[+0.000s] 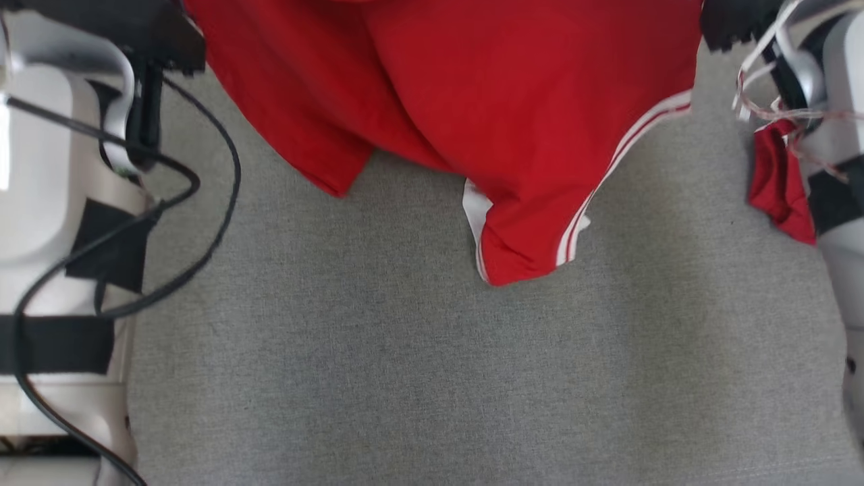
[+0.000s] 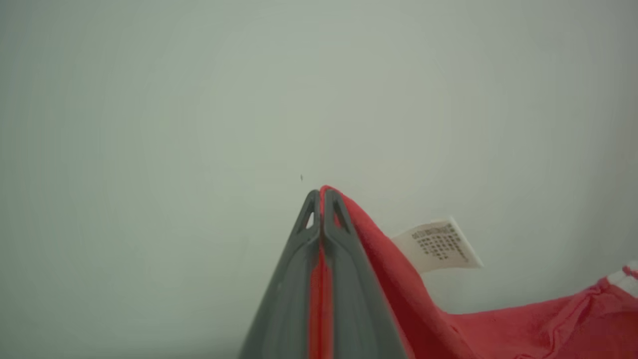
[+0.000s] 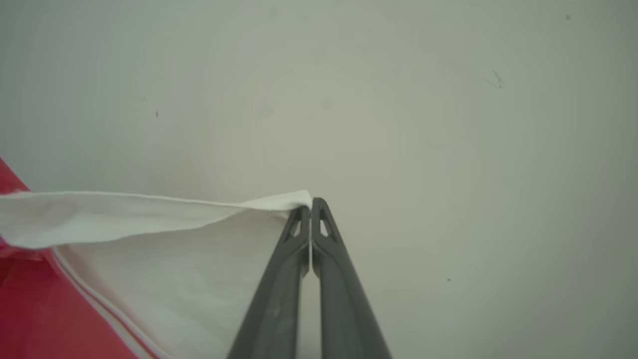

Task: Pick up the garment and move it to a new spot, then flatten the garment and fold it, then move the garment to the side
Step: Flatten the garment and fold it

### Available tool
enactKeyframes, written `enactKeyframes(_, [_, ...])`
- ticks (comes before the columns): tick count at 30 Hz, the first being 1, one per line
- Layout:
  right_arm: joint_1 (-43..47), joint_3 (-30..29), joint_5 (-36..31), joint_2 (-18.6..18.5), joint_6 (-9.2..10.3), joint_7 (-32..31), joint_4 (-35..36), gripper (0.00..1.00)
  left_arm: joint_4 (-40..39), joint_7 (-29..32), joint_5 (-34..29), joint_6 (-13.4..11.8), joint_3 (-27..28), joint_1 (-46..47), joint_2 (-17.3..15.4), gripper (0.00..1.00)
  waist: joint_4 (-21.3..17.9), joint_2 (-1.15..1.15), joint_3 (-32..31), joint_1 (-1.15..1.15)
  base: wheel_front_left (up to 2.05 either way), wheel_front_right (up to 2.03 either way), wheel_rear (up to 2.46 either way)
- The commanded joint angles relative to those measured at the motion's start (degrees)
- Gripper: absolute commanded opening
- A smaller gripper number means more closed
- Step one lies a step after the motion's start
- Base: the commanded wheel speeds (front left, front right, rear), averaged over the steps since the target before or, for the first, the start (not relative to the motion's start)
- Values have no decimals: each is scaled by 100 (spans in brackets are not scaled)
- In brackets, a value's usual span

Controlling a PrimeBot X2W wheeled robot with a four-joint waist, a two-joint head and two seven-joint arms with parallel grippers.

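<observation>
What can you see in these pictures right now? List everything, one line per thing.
garment: one, red with white stripes, hanging across the top of the head view, held at both ends
label: one, white with dark print, sticking out of the garment beside the left gripper
surface: one, grey, cloth-like, under the garment
backdrop: one, pale, plain, behind the fingers in both wrist views
cables: a few, black, looping off the left arm
left arm: one, white with black patches, left edge of the head view
left gripper: one, dark grey, shut on red cloth
right gripper: one, dark grey, shut on a white edge of the garment
</observation>
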State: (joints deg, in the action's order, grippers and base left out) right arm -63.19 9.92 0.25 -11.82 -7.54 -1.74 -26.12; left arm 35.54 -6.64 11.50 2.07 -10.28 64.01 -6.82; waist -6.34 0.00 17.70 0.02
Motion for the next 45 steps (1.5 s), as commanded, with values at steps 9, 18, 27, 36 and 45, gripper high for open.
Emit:
enactKeyframes(9, [-1559,605,-353,-40,11,304,-1179,0,216,-67,-358,138,-343,1202,-198,0,-116,0,780,-2,0,0,0])
enactKeyframes(18, [-2731,-248,-1294,47,11,1221,-1834,0,302,-678,-692,40,-552,1943,-369,0,-88,0,937,-2,0,0,0])
enactKeyframes(27, [-3099,-1287,-2658,332,11,1676,-1569,0,-399,-858,-707,-114,-523,1798,-357,0,29,0,994,-2,0,0,0])
enactKeyframes(36, [-2272,-786,-2689,349,12,1694,-1621,0,-387,-860,-499,99,-631,1082,-102,0,210,0,1374,-2,0,0,0])
enactKeyframes(45, [-840,-77,-1558,-271,11,1562,-671,0,-837,-861,-237,212,-606,38,112,0,342,0,1187,-2,0,0,0])
